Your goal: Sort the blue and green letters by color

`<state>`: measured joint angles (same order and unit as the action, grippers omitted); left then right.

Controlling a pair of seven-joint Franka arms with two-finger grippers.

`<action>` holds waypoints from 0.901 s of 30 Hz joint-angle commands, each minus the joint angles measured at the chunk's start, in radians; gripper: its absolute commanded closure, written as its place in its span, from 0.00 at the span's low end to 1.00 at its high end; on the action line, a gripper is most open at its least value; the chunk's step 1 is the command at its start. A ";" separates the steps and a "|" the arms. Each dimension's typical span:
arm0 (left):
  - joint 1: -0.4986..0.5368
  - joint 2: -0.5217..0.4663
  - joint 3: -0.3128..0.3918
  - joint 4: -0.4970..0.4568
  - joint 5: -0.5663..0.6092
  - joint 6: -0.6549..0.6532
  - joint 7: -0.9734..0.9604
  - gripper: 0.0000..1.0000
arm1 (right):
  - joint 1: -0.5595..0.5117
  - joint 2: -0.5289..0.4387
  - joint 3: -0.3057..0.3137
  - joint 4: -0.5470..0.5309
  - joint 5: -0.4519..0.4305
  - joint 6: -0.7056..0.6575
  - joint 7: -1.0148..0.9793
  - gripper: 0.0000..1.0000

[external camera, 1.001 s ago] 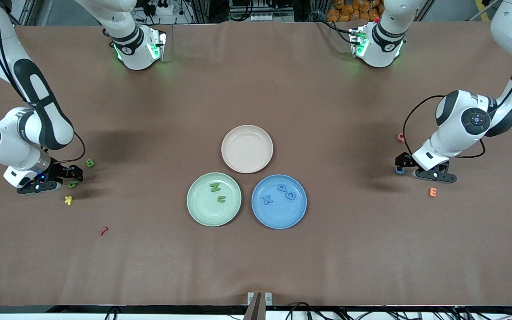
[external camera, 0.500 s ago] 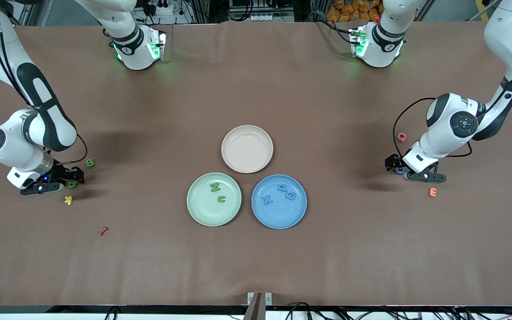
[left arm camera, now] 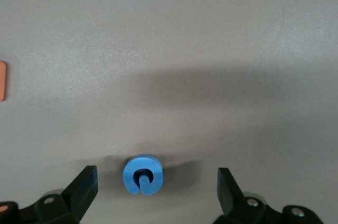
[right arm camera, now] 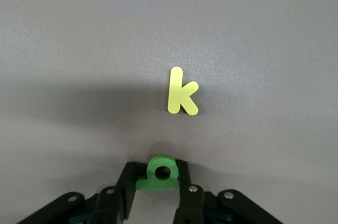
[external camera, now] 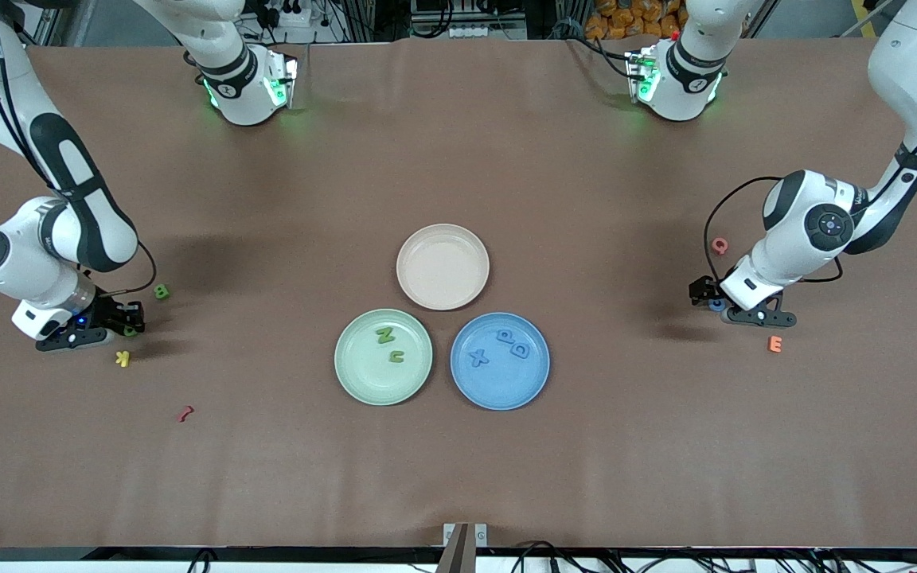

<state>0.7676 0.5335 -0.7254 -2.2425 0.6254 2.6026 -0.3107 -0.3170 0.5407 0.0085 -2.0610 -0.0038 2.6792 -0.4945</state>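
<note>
My right gripper (external camera: 129,322) is low at the table near the right arm's end, shut on a small green letter (right arm camera: 161,174). A green B (external camera: 161,291) lies beside it, farther from the front camera. My left gripper (external camera: 709,300) is open and low at the left arm's end. A blue G (left arm camera: 142,174) lies on the table between its fingers (left arm camera: 84,187), untouched. The green plate (external camera: 363,378) holds a green N (external camera: 384,335) and a smaller green letter (external camera: 396,356). The blue plate (external camera: 506,387) holds a blue X (external camera: 478,358), P (external camera: 505,336) and D (external camera: 520,349).
A yellow K (external camera: 122,359) lies just nearer the camera than my right gripper, and a dark red piece (external camera: 185,413) nearer still. A pink Q (external camera: 719,245) and an orange E (external camera: 775,344) flank my left gripper. A beige plate (external camera: 442,286) sits mid-table.
My left gripper has shifted a little toward the middle of the table and stays around the blue G. My right gripper has edged slightly toward the small green letter.
</note>
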 commanded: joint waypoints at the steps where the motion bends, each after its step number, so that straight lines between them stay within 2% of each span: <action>1: 0.002 0.019 0.000 0.011 0.039 0.013 -0.034 0.00 | -0.013 0.019 0.010 0.016 -0.012 0.007 -0.012 1.00; 9: 0.002 0.031 0.006 0.012 0.051 0.014 -0.034 0.00 | 0.012 0.001 0.014 0.032 -0.007 -0.033 0.030 1.00; 10: 0.002 0.033 0.006 0.012 0.056 0.014 -0.034 0.03 | 0.012 -0.007 0.016 0.035 -0.005 -0.051 0.036 1.00; 17: 0.001 0.054 0.032 0.026 0.109 0.014 -0.053 0.34 | 0.056 -0.056 0.021 0.093 0.002 -0.241 0.126 1.00; 22: -0.004 0.059 0.034 0.026 0.119 0.014 -0.094 0.69 | 0.121 -0.087 0.021 0.133 0.002 -0.338 0.241 1.00; 27: -0.024 0.052 0.034 0.029 0.119 0.013 -0.117 0.88 | 0.196 -0.103 0.021 0.168 0.002 -0.412 0.376 1.00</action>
<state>0.7652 0.5675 -0.7001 -2.2216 0.7044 2.6071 -0.3691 -0.1860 0.4679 0.0310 -1.9161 -0.0029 2.3370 -0.2435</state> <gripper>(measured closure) 0.581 0.643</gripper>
